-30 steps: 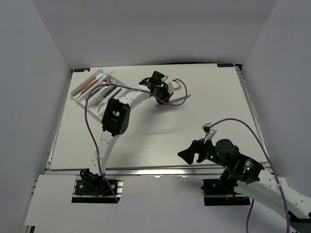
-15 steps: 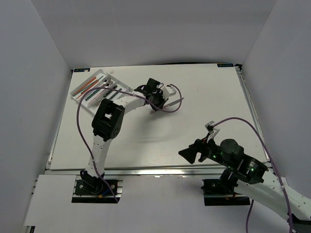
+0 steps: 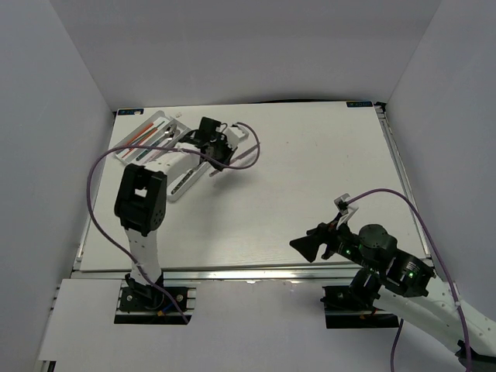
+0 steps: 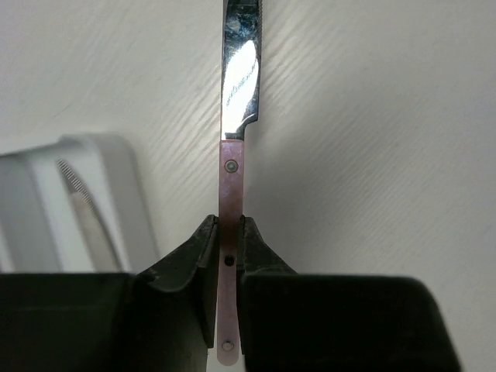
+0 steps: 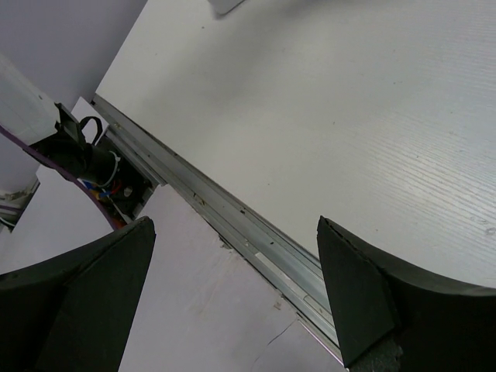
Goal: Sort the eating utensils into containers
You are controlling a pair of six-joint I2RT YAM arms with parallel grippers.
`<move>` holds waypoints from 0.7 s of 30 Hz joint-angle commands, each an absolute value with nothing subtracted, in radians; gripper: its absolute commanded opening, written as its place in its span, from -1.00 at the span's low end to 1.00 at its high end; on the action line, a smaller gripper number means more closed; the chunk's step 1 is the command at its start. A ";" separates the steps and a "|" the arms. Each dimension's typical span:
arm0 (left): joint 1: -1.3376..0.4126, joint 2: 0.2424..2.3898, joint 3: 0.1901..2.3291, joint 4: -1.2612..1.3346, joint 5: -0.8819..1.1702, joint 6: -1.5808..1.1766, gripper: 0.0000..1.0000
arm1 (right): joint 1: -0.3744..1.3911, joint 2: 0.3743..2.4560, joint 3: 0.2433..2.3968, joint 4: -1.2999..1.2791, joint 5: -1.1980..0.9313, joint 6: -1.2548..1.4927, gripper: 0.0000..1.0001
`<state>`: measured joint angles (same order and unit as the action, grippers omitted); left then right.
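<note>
Left end effector [image 4: 226,240] clenched on riveted pink handle of slim metal knife [image 4: 231,167]. Mirror-bright blade, one edge serrated, juts forward over white bench [image 3: 325,170], just beside corner of white plastic cutlery tray [image 3: 124,157]. Tray compartments hold red, teal and dark utensils [image 3: 141,136]. Right end effector [image 3: 306,245] spread wide, empty, above bench's near edge.

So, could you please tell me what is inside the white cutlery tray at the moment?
Red chopsticks lie in the far-left compartment of the tray, with more utensils beside them. The left arm crosses over the tray and hides what the middle compartments hold.
</note>
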<state>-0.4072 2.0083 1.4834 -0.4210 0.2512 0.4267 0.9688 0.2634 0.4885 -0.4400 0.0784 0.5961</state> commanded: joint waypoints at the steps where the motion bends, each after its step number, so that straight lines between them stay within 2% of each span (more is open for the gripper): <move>1: -0.361 1.870 1.442 -0.403 0.273 0.425 -1.00 | 0.969 0.249 0.528 -0.451 0.104 0.581 0.79; 7: -0.258 1.682 1.278 -0.305 0.236 0.426 -1.00 | 0.969 0.253 0.532 -0.451 0.098 0.577 0.79; 14: -0.173 1.462 0.987 -0.043 0.108 0.526 -1.00 | 0.969 0.262 0.552 -0.468 0.086 0.572 0.79; 21: -0.167 1.419 0.851 0.057 0.084 0.572 -1.00 | 0.969 0.256 0.571 -0.485 0.068 0.572 0.79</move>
